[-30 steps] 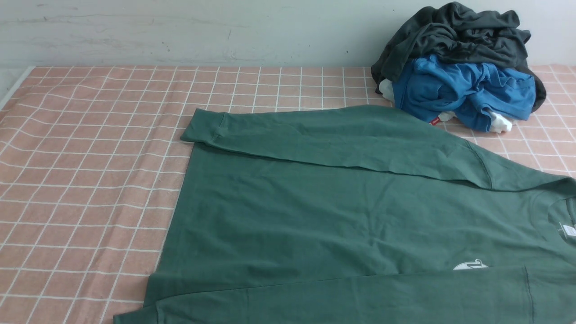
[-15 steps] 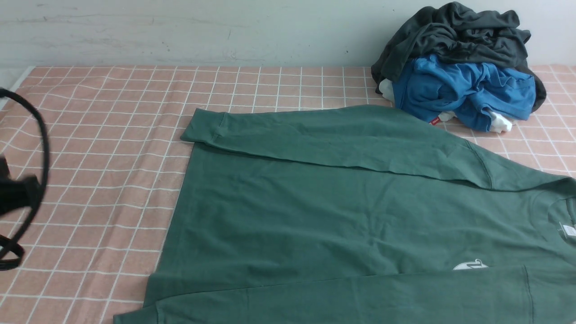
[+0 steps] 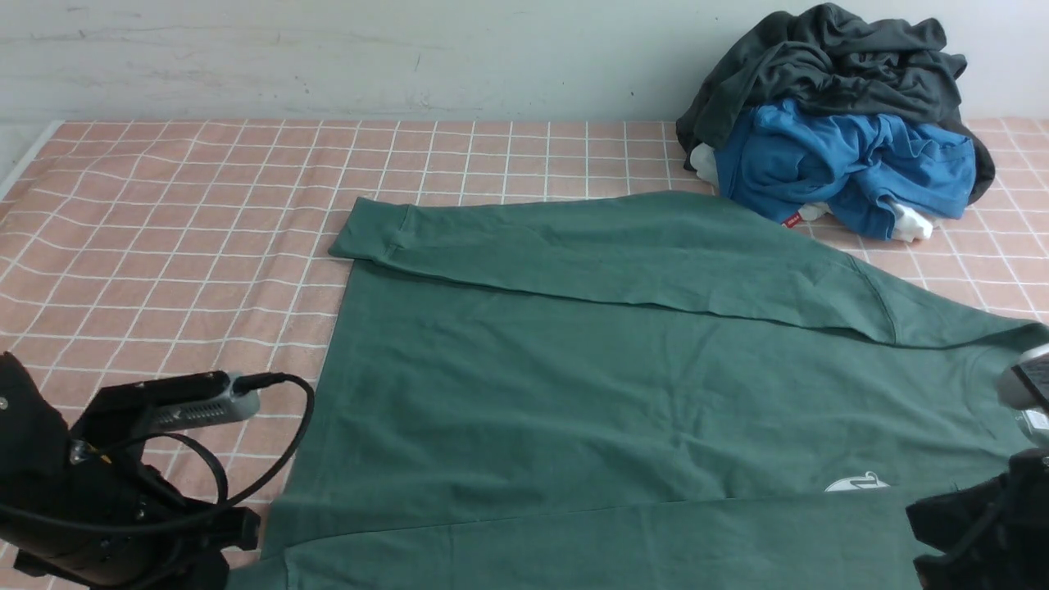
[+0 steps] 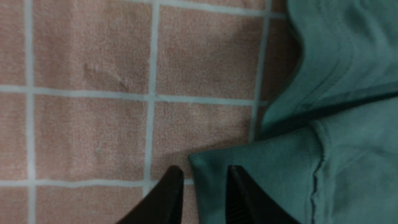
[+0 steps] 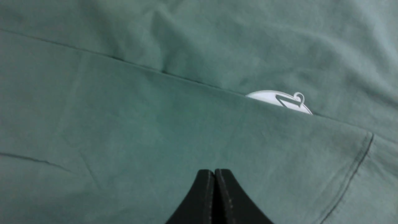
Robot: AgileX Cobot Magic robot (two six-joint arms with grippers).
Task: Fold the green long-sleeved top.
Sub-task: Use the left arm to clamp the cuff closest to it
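Top, dark-green long-sleeved cotton jersey (image 3: 623, 385): spread flat on pink white-gridded cloth worktop (image 3: 164, 229), both sleeves folded over the body. Left claw (image 4: 203, 175): parted slightly, astride ribbed cuff (image 4: 255, 168) corner, gripping nothing. Right claw (image 5: 214, 175): closed, empty, over near sleeve beside white logo (image 5: 279, 100).

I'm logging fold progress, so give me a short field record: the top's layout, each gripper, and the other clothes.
top: green long-sleeved top spread flat on the checked cloth, both sleeves folded across the body
left gripper: left gripper open, tips either side of the near sleeve's cuff edge
right gripper: right gripper shut, over the near sleeve by the white logo
other clothes: blue garment under dark grey garment, heaped far right
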